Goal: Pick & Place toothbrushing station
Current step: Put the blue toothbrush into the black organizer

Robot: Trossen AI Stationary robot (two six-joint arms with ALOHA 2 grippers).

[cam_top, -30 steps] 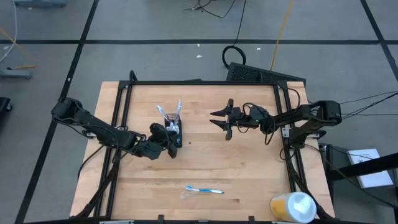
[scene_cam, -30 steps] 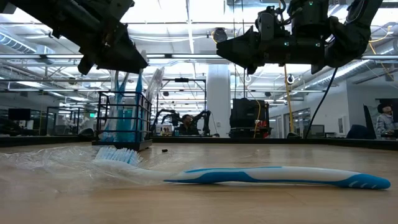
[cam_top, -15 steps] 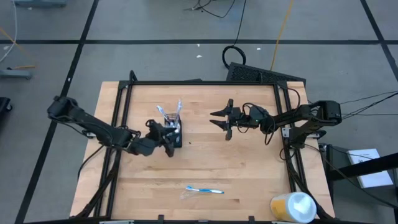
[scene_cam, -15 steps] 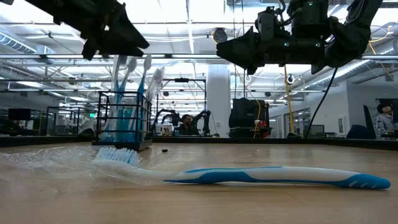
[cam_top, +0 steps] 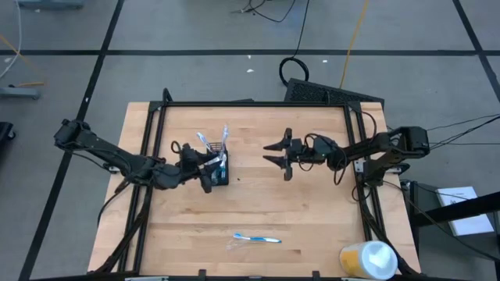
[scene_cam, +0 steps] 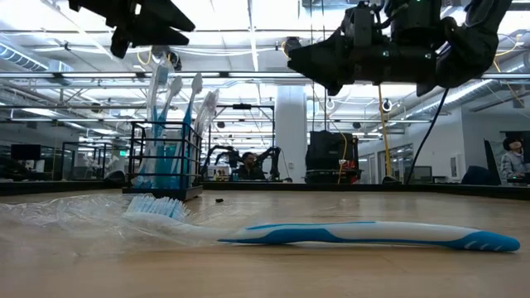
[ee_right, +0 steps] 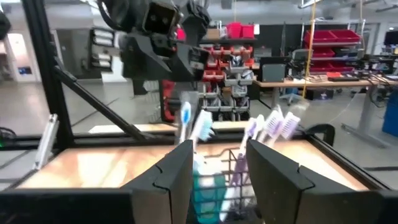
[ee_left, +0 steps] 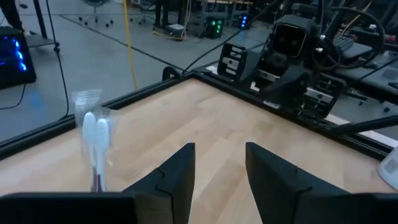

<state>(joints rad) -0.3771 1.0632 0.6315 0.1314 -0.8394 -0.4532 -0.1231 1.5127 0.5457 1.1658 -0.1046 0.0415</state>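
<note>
The black mesh holder [cam_top: 221, 172] stands on its base left of the table's middle, with several blue-and-white toothbrushes [cam_top: 212, 144] upright in it; it also shows in the low view [scene_cam: 167, 161] and the right wrist view [ee_right: 231, 171]. Blue tubes [ee_right: 205, 190] stand inside it. My left gripper [cam_top: 205, 172] is open, just left of the holder and above it [scene_cam: 157, 21], touching nothing. My right gripper [cam_top: 278, 153] is open and empty, raised right of the holder [scene_cam: 319, 64]. A loose blue-and-white toothbrush [cam_top: 256, 238] lies flat near the front edge on clear wrap [scene_cam: 66, 217].
A yellow-and-white round container [cam_top: 367, 259] stands at the table's front right corner. A black frame [cam_top: 250, 104] runs round the table's edges. Bare wood lies between the holder and the loose toothbrush. People show in the room beyond [scene_cam: 247, 163].
My left gripper has risen, uncovering the toothbrush heads in the low view. The holder and brushes have stayed in place. My right gripper has shifted slightly.
</note>
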